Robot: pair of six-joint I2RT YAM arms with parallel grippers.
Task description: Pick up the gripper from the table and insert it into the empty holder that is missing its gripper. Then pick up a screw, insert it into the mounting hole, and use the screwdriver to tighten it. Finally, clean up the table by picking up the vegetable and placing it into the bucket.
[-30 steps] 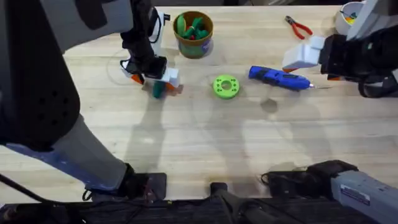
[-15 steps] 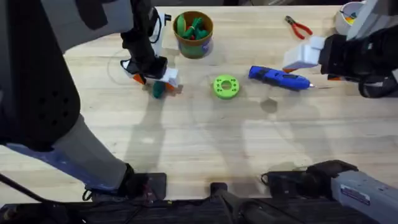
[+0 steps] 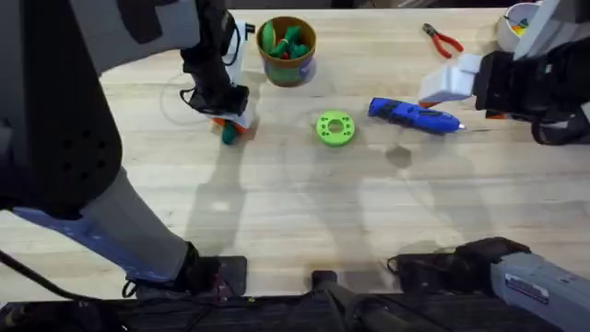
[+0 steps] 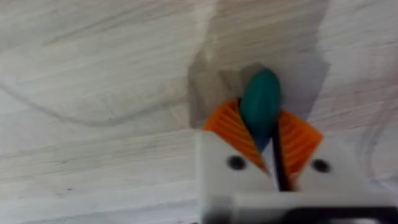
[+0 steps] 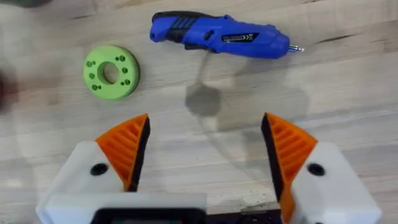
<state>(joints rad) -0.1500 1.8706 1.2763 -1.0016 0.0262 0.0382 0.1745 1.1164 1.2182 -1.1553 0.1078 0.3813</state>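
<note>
My left gripper (image 3: 227, 125) is down at the table, left of the middle, shut on the vegetable (image 3: 228, 136). In the left wrist view the dark green oval vegetable (image 4: 260, 104) sticks out between the orange pads (image 4: 231, 129) of the left gripper (image 4: 264, 134), just over the wood. The tan bucket (image 3: 288, 63) stands behind it, with green and red pieces inside. The blue screwdriver (image 3: 413, 115) lies at the right of the middle. Near it hovers my right gripper (image 5: 205, 146), open and empty. The loose gripper piece, the holder and the screw are out of view.
A bright green ring with holes (image 3: 335, 128) lies between the vegetable and the screwdriver (image 5: 217, 36). Red-handled pliers (image 3: 442, 40) and a white bowl (image 3: 509, 28) sit at the back right. Bare wood stretches across the front of the table.
The left gripper's fingers have closed around the vegetable; one white finger that stood out to the right has drawn in. The right arm has not moved.
</note>
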